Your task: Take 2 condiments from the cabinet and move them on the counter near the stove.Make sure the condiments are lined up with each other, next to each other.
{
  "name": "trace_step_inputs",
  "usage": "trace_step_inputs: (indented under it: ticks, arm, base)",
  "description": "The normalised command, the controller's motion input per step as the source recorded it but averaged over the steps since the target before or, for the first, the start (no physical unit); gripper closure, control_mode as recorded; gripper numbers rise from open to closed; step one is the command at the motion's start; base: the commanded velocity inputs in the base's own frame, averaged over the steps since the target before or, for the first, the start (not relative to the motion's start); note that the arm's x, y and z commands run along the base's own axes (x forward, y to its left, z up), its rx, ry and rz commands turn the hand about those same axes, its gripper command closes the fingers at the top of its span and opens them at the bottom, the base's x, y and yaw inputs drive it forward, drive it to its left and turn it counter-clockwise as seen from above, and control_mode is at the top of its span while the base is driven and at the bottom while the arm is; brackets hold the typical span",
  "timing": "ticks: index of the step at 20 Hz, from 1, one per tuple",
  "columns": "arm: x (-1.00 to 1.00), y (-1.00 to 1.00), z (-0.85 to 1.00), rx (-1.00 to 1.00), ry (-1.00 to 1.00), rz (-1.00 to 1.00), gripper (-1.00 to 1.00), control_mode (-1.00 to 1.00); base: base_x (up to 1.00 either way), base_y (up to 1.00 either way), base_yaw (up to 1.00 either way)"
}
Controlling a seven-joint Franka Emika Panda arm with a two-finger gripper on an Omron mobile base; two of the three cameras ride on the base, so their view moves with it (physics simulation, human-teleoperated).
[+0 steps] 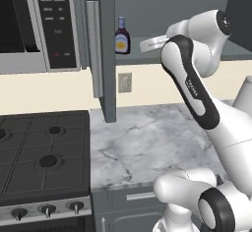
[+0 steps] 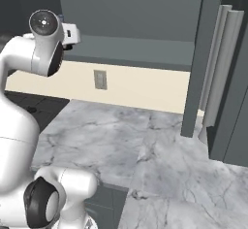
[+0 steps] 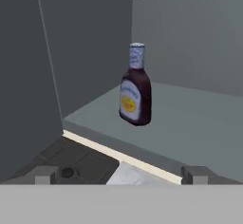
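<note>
Dark brown bottle point(image 3: 135, 88) upright on cabinet shelf point(image 3: 190, 128); tool point(image 3: 121, 174) spread wide nearby

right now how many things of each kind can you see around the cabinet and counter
dark brown bottle on the cabinet shelf: 1
microwave: 1
stove: 1
stove knobs in the left base view: 3
wall outlet: 1
counter: 1
open claw: 1
total: 9
</note>
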Motion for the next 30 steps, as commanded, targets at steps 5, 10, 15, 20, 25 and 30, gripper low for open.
trace_step_inputs:
  ticks: [5, 10, 15, 20, 25, 30]
  arm:
    - [0.30, 0.15, 0.01, 0.00, 0.00, 0.03, -1.00, -1.00]
    - [0.39, 0.08, 0.00, 0.00, 0.00, 0.04, -1.00, -1.00]
    - [0.37, 0.03, 0.00, 0.00, 0.00, 0.03, -1.00, -1.00]
    - [0.33, 0.09, 0.00, 0.00, 0.00, 0.03, -1.00, -1.00]
    - [0.27, 0.07, 0.00, 0.00, 0.00, 0.02, -1.00, -1.00]
    - [0.26, 0.05, -0.01, 0.00, 0.00, 0.00, -1.00, -1.00]
  base:
    - [0.00, 0.00, 0.00]
    - [0.00, 0.00, 0.00]
    - [0.00, 0.00, 0.00]
    - [0.00, 0.00, 0.00]
    - [0.00, 0.00, 0.00]
    - [0.00, 0.00, 0.00]
